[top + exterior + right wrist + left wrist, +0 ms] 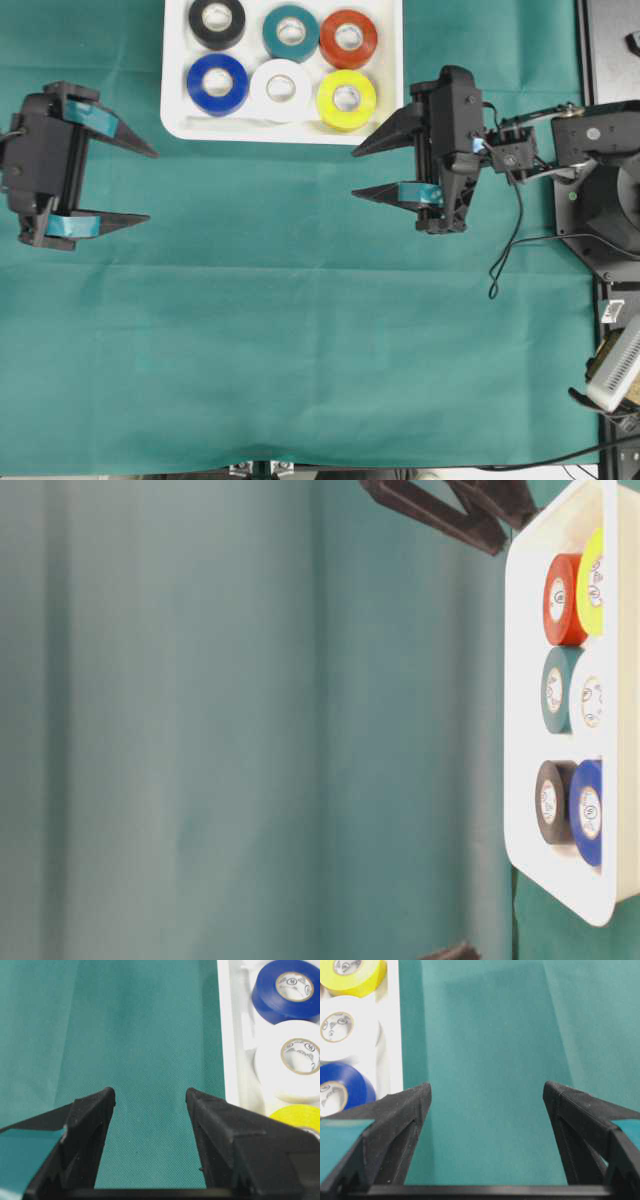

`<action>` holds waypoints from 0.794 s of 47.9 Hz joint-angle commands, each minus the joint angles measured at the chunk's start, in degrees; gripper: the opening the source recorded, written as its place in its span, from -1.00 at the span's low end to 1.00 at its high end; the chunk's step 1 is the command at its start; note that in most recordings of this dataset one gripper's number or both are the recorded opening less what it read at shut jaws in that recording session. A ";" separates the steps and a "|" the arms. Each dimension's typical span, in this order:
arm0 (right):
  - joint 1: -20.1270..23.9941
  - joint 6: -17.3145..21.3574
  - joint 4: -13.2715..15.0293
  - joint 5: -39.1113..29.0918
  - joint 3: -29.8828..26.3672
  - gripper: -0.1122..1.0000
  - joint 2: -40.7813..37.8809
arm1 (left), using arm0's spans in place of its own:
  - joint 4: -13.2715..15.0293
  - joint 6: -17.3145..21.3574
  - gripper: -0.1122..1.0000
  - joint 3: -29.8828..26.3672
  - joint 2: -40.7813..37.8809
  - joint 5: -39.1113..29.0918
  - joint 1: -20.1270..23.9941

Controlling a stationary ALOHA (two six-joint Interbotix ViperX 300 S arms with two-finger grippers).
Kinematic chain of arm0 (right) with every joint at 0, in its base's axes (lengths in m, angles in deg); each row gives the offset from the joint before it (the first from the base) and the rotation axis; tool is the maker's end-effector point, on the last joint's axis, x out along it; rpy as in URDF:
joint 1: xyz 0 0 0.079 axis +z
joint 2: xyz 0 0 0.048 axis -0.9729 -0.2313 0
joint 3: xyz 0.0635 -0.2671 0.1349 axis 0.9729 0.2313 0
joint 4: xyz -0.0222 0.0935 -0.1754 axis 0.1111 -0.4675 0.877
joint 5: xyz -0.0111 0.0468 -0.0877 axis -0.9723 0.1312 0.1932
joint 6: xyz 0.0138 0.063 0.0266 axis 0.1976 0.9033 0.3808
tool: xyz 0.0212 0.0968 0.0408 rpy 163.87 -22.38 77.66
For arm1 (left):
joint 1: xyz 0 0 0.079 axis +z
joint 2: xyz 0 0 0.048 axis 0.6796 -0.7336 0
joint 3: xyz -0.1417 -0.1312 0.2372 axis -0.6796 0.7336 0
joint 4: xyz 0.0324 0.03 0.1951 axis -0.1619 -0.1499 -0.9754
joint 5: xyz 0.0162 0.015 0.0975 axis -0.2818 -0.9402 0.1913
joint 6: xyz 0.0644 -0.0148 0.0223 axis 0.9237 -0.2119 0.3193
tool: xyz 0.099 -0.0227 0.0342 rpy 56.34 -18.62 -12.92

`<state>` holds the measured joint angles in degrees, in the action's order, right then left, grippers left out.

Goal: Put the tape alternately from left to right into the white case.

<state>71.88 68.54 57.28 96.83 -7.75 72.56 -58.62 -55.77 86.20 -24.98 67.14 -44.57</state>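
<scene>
So all six rolls of tape (283, 58) are sitting in the white case (178, 110) already, nothing's lying loose. The left gripper (148, 185) and right gripper (358, 172) are both gaping empty, flanking the case, the right one nearer.

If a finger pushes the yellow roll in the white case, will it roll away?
Probably not: the yellow roll lies flat on its side. It would likely slide, soon stopped by the white roll and the white case rim.
</scene>
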 commanded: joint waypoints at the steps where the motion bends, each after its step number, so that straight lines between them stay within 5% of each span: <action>1: 0.00 0.00 0.00 0.18 0.00 0.44 5.19 | 0.09 -0.09 0.07 0.26 1.85 0.53 0.35; 20: -0.26 0.00 -0.18 0.26 3.78 0.44 11.51 | 0.18 -0.44 0.06 4.39 8.88 0.62 2.46; 38: -0.44 0.00 -0.44 0.53 7.56 0.44 18.37 | 0.18 -5.10 0.06 8.35 14.94 1.14 3.78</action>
<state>71.53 68.54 57.10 96.92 -0.28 85.92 -58.54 -60.61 94.55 -11.09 67.75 -41.14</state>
